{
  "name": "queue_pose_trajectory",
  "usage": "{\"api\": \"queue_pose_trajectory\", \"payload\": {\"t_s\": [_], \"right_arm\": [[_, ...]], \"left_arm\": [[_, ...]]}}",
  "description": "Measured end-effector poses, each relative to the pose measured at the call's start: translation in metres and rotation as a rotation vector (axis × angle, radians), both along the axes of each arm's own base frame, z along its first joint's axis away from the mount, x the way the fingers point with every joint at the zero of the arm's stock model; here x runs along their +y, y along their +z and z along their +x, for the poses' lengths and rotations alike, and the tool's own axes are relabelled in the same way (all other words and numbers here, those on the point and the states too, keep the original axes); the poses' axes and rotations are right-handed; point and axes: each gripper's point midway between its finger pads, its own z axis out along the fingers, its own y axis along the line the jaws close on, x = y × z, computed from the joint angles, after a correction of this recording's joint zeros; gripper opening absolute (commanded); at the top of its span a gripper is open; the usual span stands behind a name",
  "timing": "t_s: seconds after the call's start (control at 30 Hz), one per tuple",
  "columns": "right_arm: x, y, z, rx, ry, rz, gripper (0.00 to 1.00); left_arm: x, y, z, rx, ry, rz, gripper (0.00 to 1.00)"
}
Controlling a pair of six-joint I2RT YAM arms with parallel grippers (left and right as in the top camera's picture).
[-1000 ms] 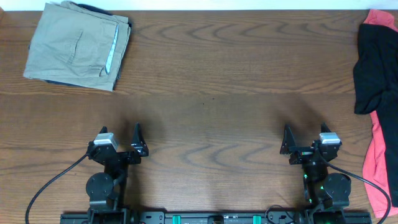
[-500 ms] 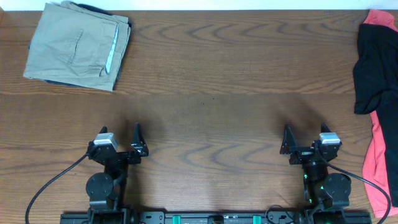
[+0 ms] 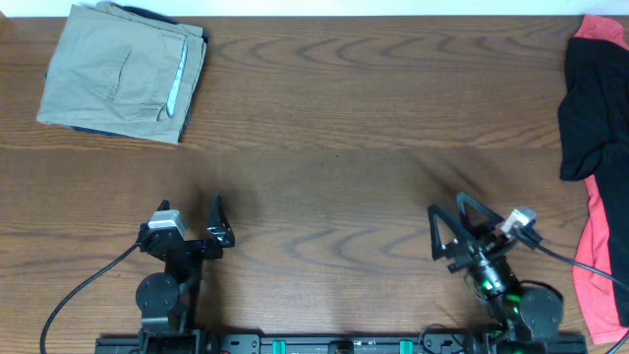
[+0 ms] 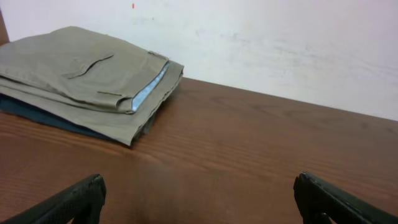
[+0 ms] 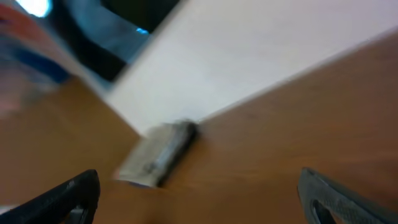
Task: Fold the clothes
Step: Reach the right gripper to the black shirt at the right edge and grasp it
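The black shirt lies crumpled at the table's far right edge, on top of a red T-shirt. Neither wrist view shows it. My left gripper is open and empty near the front left, well above bare wood; its jaws stand wide apart in the left wrist view. My right gripper is open and empty near the front right, turned toward the left, well short of the shirt. Its wrist view is blurred and tilted.
Folded tan khaki trousers lie at the back left on a dark blue garment; they show in the left wrist view and blurred in the right wrist view. A wooden table spans the scene.
My right gripper has swung to the left and tilted from its straight-ahead pose. The left arm and the clothes have not moved.
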Motion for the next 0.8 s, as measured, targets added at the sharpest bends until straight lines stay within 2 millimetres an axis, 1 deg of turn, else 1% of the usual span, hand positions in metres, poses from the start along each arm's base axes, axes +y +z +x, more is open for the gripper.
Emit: {"api": "queue_pose_trajectory", "payload": {"t_s": [0.03,0.1,0.17,0.27,0.33,0.4,0.47,0.53,0.57,0.6,0.63,0.7,0.73,0.77,0.8], "right_arm": [[0.002,0.015,-0.005,-0.065,0.017,0.007,0.99],[0.003,0.031,-0.011,-0.133,0.025,0.007,0.99],[0.001,0.035,-0.011,-0.144,0.007,-0.011,0.99],[-0.006,0.04,-0.005,-0.116,-0.052,-0.071,0.99],[-0.014,0.053,0.0,-0.095,-0.121,-0.142,0.99],[-0.027,0.067,0.009,-0.072,-0.212,-0.229,0.99],[-0.05,0.08,0.024,-0.007,-0.352,-0.32,0.99],[-0.073,0.083,0.043,0.092,-0.479,-0.406,0.99],[-0.086,0.082,0.055,0.166,-0.541,-0.457,0.99],[-0.094,0.08,0.061,0.215,-0.575,-0.488,0.99],[-0.107,0.074,0.071,0.311,-0.622,-0.54,0.99],[-0.132,0.068,0.087,0.465,-0.704,-0.616,0.99],[-0.149,0.066,0.1,0.561,-0.746,-0.66,0.99],[-0.158,0.066,0.105,0.6,-0.771,-0.676,0.99],[-0.173,0.06,0.112,0.699,-0.79,-0.711,0.99]], "left_arm": [[0.0,0.0,0.0,0.0,0.002,0.0,0.98],[0.0,0.0,0.0,0.0,0.003,0.001,0.98],[0.001,0.0,0.0,0.0,0.003,0.0,0.98],[0.001,0.0,0.0,0.0,0.003,0.001,0.98],[0.001,0.0,0.0,0.0,0.003,0.0,0.98],[0.001,0.0,0.0,0.0,0.003,0.001,0.98],[0.001,0.0,0.0,0.0,0.003,0.001,0.98],[0.001,0.0,0.0,0.0,0.004,0.001,0.98],[0.001,0.0,0.0,0.0,0.004,0.001,0.98],[0.001,0.0,0.0,0.0,0.003,0.001,0.98],[0.001,0.0,0.0,0.0,0.003,0.001,0.98],[0.001,0.0,0.0,0.0,0.004,0.001,0.98],[0.001,0.0,0.0,0.0,0.003,0.001,0.98],[0.001,0.0,0.0,0.0,0.004,0.001,0.98],[0.001,0.0,0.0,0.001,0.003,0.001,0.98]]}}
